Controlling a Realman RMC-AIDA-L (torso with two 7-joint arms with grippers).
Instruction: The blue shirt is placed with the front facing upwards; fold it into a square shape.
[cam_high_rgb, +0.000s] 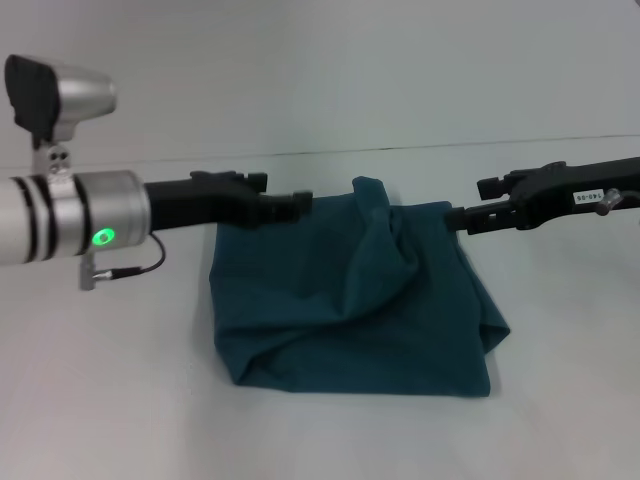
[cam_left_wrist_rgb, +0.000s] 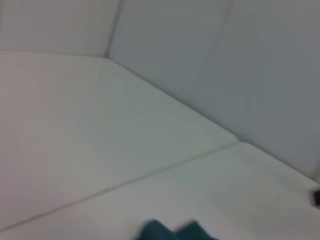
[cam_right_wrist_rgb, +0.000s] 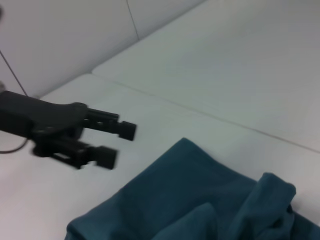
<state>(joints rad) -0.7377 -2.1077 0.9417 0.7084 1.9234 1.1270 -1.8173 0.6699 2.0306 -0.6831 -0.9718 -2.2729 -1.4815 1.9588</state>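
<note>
Two claws flank the far edge of the blue shirt, which lies as a rumpled, roughly folded bundle on the white bench. The left claw is spread and empty; the right claw is open too, clear of the cloth. Smoothing and squaring seem next.
</note>
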